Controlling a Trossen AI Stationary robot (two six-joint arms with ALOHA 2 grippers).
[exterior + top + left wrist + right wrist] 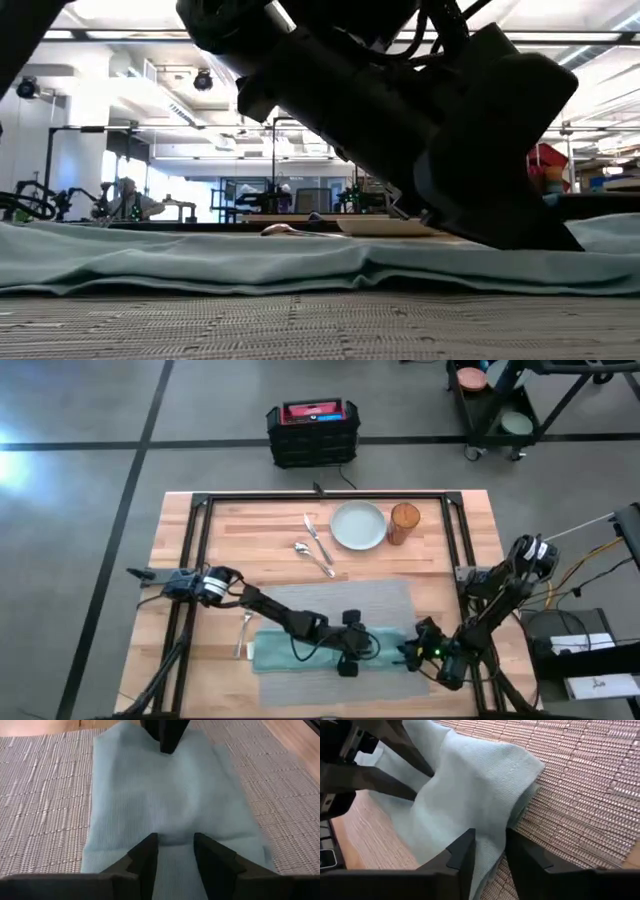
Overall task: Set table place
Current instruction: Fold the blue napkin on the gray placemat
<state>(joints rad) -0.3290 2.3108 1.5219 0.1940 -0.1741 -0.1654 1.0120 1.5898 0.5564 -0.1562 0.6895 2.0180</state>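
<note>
The soft teal cloth napkin [320, 650] lies across the middle of the grey rectangular woven placemat [350, 600], low in the middle of the high view, on the light wooden butcher-block table [270, 525]. To my eye it is light and limp, the kind of thing that sags and creases wherever it is not supported, so it wants taking by an edge or corner, ideally at two ends at once, and easing flat rather than pushing. It looks rumpled: the low view shows a long ridge of folds across it.

The left gripper [175, 855] is down on the napkin near its middle, its two dark fingers [145, 857] standing a little apart with teal cloth in the gap; I judge it resting on the fabric. The right gripper [490, 852] sits at the napkin's right-hand end, its fingers [462, 855] likewise apart over a raised fold of cloth that lifts off the mat.

Higher in the high view, above the mat, wait a pale round plate [358, 525], an amber glass [404, 523], a silver knife [317, 538] and a silver spoon [312, 557]; a silver fork [243, 633] lies left of the mat. A black crate [312, 432] stands on the floor beyond.
</note>
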